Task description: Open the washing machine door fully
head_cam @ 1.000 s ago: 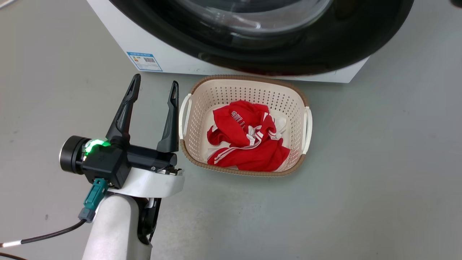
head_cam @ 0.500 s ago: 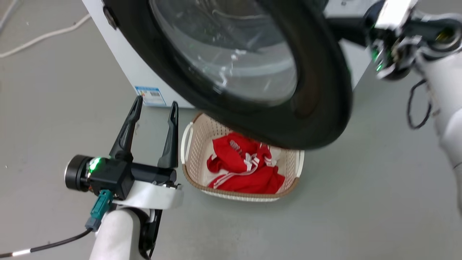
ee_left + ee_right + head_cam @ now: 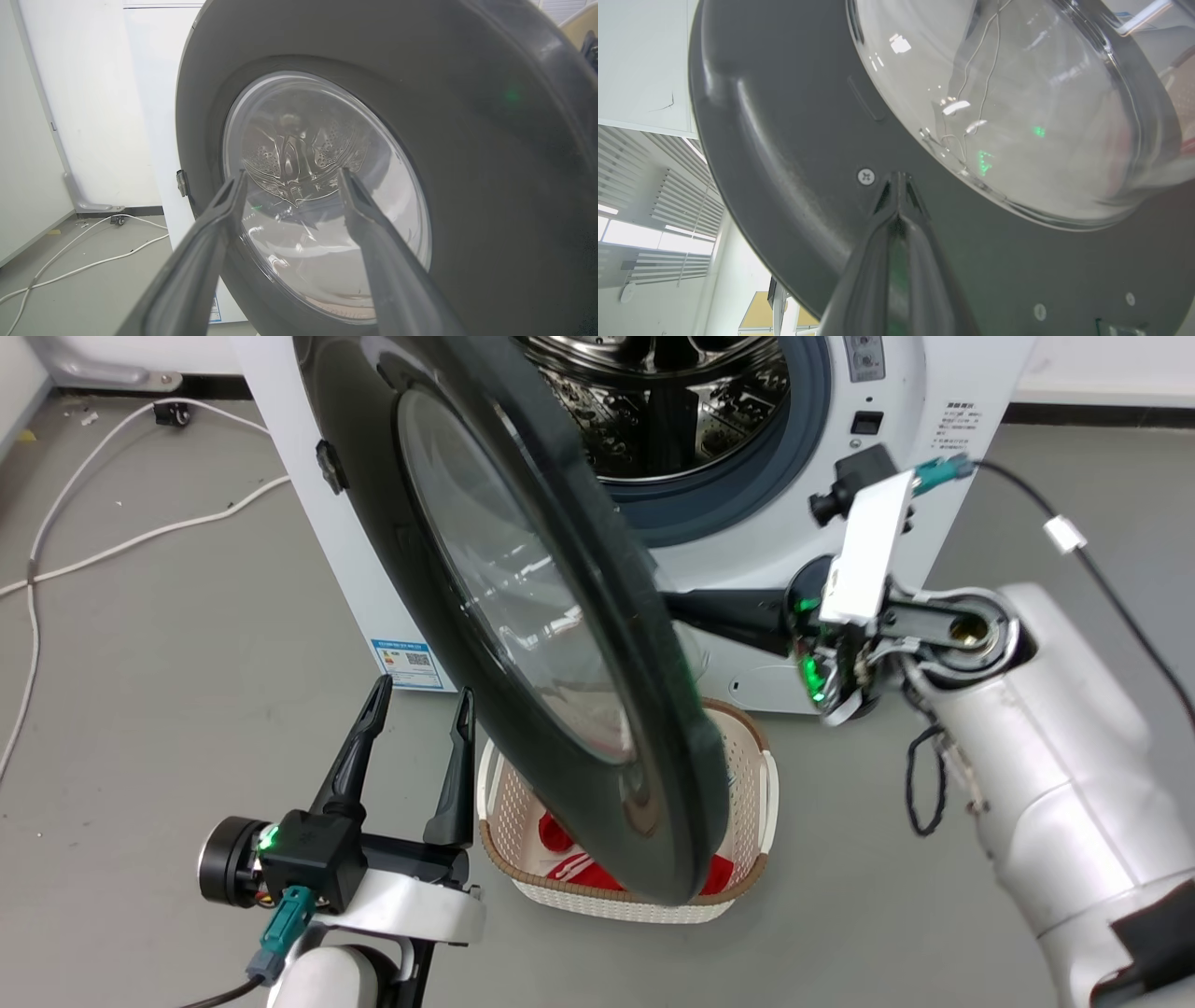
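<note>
Two grippers sit on either side of the big round shiny black washing machine door (image 3: pixel 523 616) with its clear glass bowl. We see the door standing partway open from the big white front-loading washing machine (image 3: pixel 747 560). Its low edge hangs over the cream plastic basket with holes (image 3: pixel 597 901). The right gripper (image 3: pixel 897 179) has its two dark fingers pressed together, with the tips touching the door's inner side beside a small screw. The left gripper (image 3: pixel 421 693) is spread wide, holds nothing, and points at the door's outer face. We see the shiny steel drum (image 3: pixel 672 411) behind the door.
</note>
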You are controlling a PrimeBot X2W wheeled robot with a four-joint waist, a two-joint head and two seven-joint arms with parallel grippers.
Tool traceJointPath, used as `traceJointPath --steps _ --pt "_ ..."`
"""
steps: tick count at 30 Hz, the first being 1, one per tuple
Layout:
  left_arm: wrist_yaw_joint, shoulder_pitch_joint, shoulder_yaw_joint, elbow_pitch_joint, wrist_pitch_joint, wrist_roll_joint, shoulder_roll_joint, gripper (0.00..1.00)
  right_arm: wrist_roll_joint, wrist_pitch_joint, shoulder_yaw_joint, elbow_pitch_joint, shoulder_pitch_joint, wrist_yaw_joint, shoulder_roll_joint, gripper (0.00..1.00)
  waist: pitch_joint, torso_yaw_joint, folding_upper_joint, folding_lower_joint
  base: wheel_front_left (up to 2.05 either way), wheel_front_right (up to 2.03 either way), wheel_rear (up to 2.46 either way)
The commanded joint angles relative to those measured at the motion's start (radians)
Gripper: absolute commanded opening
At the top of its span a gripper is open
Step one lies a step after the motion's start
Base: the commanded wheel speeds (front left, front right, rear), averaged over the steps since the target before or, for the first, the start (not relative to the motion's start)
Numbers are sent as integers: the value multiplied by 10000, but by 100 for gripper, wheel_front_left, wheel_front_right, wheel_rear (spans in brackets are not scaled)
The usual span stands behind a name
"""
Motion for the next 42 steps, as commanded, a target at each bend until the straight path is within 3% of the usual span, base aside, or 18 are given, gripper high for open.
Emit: traceJointPath --steps 1,14,24,25,26,27,35,42 --pt "53 109 -15 33 -22 -117 -8 100 83 -188 38 -275 346 4 197 0 -73 44 0 1 0 0 0" --pt "116 321 76 14 -22 -221 -8 100 196 -1884 654 -1518 1612 2 615 0 -300 82 0 1 0 0 0" --pt "149 545 101 112 -22 -172 -8 100 160 -5941 -737 -2895 3455 2 407 0 -604 -78 0 1 0 0 0" --pt "151 571 117 110 -22 -154 -8 100 102 -6315 -925 -3080 3692 2 329 24 -633 -121 0 1 0 0 0" --pt "151 603 143 107 -22 -129 -8 100 -26 -6686 -1063 -3271 3918 4 218 55 -652 -174 0 1 0 0 0" --pt "153 640 158 109 -22 -121 -10 100 -108 -6995 -1149 -3432 4191 4 142 100 -680 -224 0 1 0 0 0" --pt "130 771 227 203 -22 -118 -7 100 -1448 -9802 -1897 -4772 6404 2 -415 100 -895 -427 0 1 0 0 0" --pt "188 875 411 167 -22 -56 -5 100 -4242 -11517 -2279 -5351 7683 2 -697 100 -912 -642 0 1 0 0 0"
